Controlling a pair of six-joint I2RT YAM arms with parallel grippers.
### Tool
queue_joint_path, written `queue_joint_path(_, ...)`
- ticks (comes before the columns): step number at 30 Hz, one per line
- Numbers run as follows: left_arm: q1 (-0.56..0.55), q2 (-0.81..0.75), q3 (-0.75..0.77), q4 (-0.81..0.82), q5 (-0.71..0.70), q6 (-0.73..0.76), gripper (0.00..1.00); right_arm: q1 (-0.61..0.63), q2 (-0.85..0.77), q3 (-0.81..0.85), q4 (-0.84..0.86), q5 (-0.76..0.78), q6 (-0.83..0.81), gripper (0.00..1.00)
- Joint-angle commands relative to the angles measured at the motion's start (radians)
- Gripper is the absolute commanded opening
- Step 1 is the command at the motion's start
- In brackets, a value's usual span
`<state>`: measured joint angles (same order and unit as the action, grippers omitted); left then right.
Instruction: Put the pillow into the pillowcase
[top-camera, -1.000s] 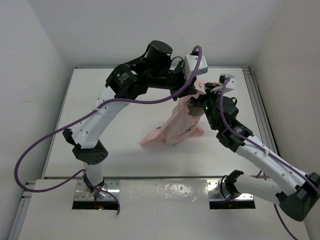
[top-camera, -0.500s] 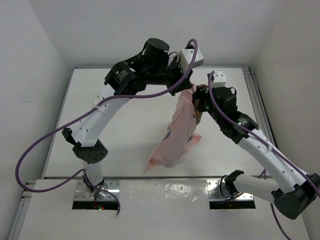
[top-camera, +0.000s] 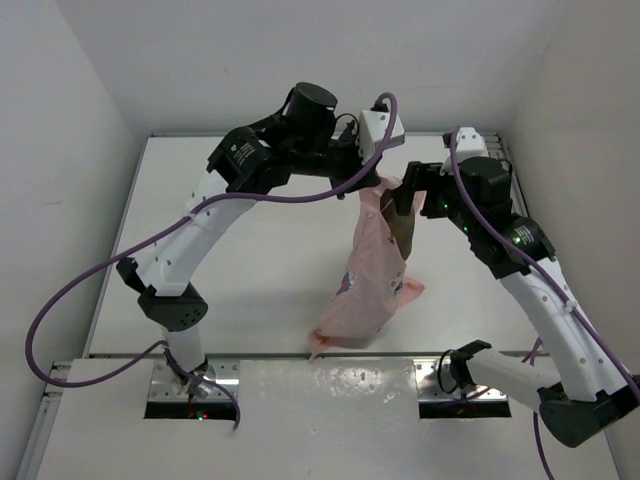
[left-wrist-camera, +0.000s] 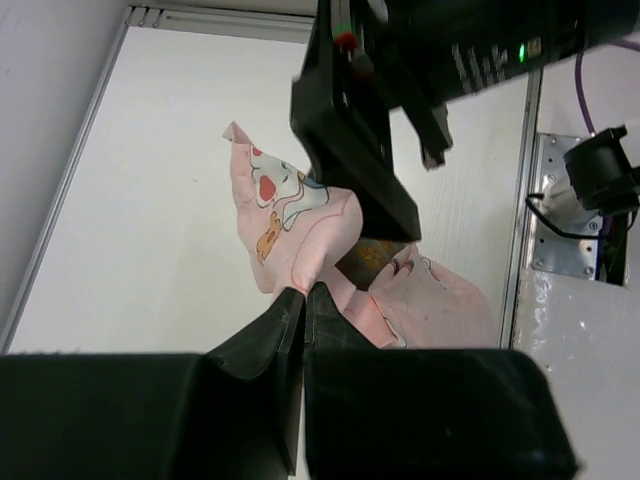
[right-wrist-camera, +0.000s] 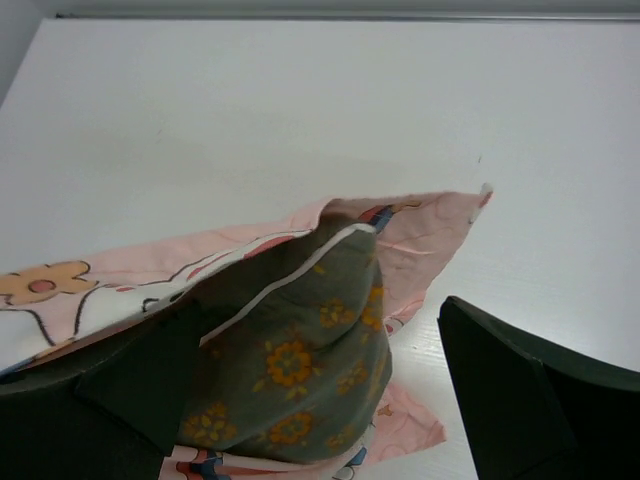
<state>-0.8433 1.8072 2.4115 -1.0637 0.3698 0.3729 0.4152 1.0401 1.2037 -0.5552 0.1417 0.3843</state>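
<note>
Top external view has the pillowcase (top-camera: 365, 285) hanging with its lower end on the counter (top-camera: 260, 270) and its top pinched tight in the left claw (top-camera: 377, 186). Just beyond, the pillow (top-camera: 402, 230) sits partly inside its mouth, and the right claw (top-camera: 402, 197) stands wide around it.

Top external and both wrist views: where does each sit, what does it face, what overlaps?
Top external: fixed above and behind the robot, looking down on the table; left arm and right arm show.
Left wrist: on the left arm, looking along the left gripper, shut, at the pillowcase; right arm above.
Right wrist: on the right arm, looking through the spread right gripper at the pillow.
Shared: all three show the pillowcase.
</note>
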Motion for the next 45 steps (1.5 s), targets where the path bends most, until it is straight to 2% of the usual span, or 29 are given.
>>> queue_joint_path(1, 0.015, -0.085, -0.023, 0.056, 0.075, 0.08, 0.0, -0.027, -0.032, 0.06, -0.022, -0.008, 0.036, 0.99)
queue_joint_path(7, 0.009, -0.092, -0.038, 0.033, 0.141, 0.104, 0.0, -0.131, -0.035, -0.009, 0.024, 0.006, 0.139, 0.99)
queue_joint_path(11, 0.003, -0.098, -0.051, 0.021, 0.153, 0.11, 0.0, -0.199, -0.023, -0.113, 0.191, 0.018, 0.296, 0.99)
queue_joint_path(15, -0.008, -0.106, -0.072, 0.019, 0.15, 0.11, 0.0, -0.262, 0.031, -0.098, 0.294, 0.052, 0.444, 0.99)
queue_joint_path(20, -0.02, -0.098, -0.075, 0.013, 0.155, 0.109, 0.0, -0.263, 0.118, -0.038, 0.311, 0.041, 0.519, 0.99)
queue_joint_path(25, -0.023, -0.095, -0.075, 0.011, 0.153, 0.107, 0.0, -0.266, 0.146, -0.102, 0.406, 0.038, 0.62, 0.99)
queue_joint_path(30, -0.023, -0.097, -0.072, 0.013, 0.146, 0.112, 0.0, -0.234, 0.209, -0.116, 0.365, 0.019, 0.64, 0.99)
queue_joint_path(36, -0.023, -0.103, -0.083, 0.011, 0.141, 0.115, 0.0, -0.22, 0.213, -0.228, 0.419, 0.009, 0.676, 0.98)
queue_joint_path(38, -0.026, -0.103, -0.088, 0.013, 0.138, 0.115, 0.0, -0.214, 0.227, -0.228, 0.42, -0.001, 0.671, 0.94)
queue_joint_path(41, -0.027, -0.108, -0.097, 0.015, 0.135, 0.112, 0.0, -0.211, 0.244, -0.239, 0.458, -0.034, 0.66, 0.63)
queue_joint_path(42, -0.027, -0.112, -0.106, 0.018, 0.132, 0.11, 0.0, -0.211, 0.241, -0.251, 0.477, -0.039, 0.657, 0.29)
queue_joint_path(43, -0.025, -0.114, -0.112, 0.019, 0.126, 0.112, 0.0, -0.211, 0.235, -0.256, 0.479, -0.016, 0.657, 0.13)
queue_joint_path(44, -0.025, -0.117, -0.115, 0.021, 0.107, 0.11, 0.0, -0.211, 0.226, -0.257, 0.477, 0.002, 0.657, 0.0)
queue_joint_path(45, -0.027, -0.121, -0.126, 0.024, 0.094, 0.112, 0.0, -0.211, 0.216, -0.26, 0.472, 0.015, 0.647, 0.0)
